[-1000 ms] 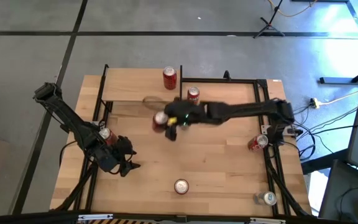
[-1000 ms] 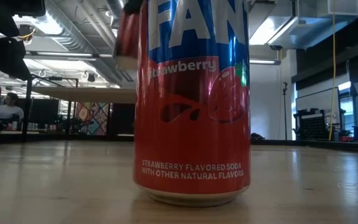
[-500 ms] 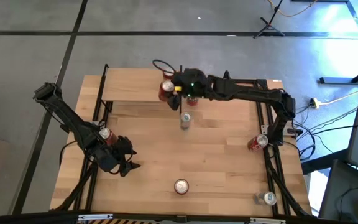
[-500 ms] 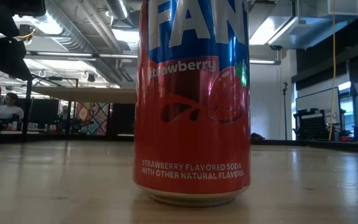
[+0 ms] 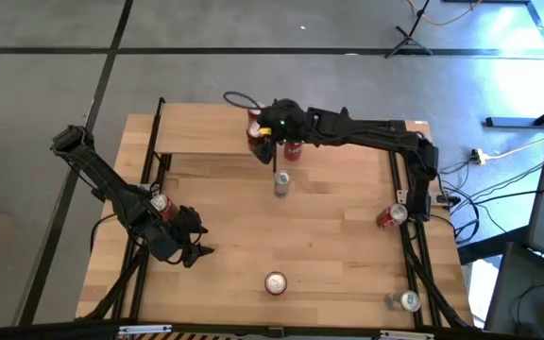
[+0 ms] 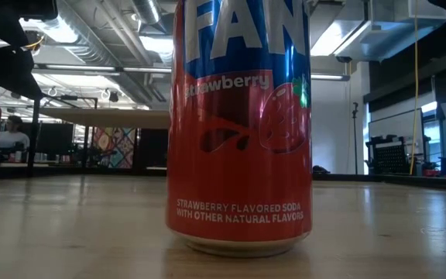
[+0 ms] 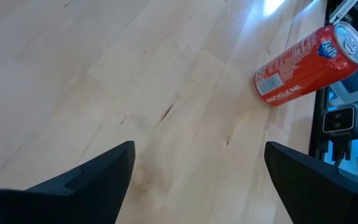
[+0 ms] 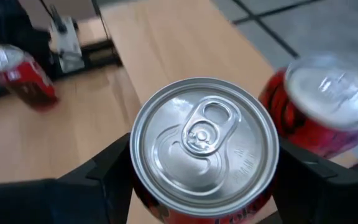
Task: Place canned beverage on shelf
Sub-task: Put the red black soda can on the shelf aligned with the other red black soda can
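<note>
Red aluminium can (image 8: 204, 146) clenched by right gripper (image 5: 270, 127) above pale wood shelf (image 5: 196, 138), upper centre; left gripper (image 7: 194, 180) parted over grained counter (image 7: 104, 81).

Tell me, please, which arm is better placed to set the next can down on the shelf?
The right. Its gripper is shut on a can over the shelf, beside another can there. The left gripper is open and empty, low at the table's near left.

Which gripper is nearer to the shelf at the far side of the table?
Right. The right gripper is over the shelf, shut on a can. The left gripper waits open, low near the table's left front.
</note>
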You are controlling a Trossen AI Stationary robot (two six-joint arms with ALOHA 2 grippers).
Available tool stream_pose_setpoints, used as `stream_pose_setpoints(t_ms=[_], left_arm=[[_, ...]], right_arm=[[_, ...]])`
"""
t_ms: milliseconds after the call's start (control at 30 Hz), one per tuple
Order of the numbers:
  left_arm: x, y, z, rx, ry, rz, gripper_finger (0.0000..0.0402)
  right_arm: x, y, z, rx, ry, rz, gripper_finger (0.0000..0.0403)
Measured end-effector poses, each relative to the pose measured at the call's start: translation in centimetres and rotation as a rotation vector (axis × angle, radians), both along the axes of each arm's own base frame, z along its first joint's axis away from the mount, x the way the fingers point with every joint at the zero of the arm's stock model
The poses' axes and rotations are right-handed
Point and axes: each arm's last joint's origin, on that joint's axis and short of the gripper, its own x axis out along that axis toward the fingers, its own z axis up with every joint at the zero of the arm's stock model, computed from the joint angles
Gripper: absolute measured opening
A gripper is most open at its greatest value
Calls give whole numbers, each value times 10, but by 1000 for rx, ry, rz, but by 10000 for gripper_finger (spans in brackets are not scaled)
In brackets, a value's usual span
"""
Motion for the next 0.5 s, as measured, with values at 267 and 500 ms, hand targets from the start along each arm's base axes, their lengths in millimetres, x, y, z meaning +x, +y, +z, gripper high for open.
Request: stream_pose_setpoints(t_ms=[267,500], left_arm=[[0,0,0,2,0,0,355],[0,0,0,3,0,0,355]], right_arm=[[1,-15,-7,8,3,-41,271],[8,-16,-16,22,12,-30,271]])
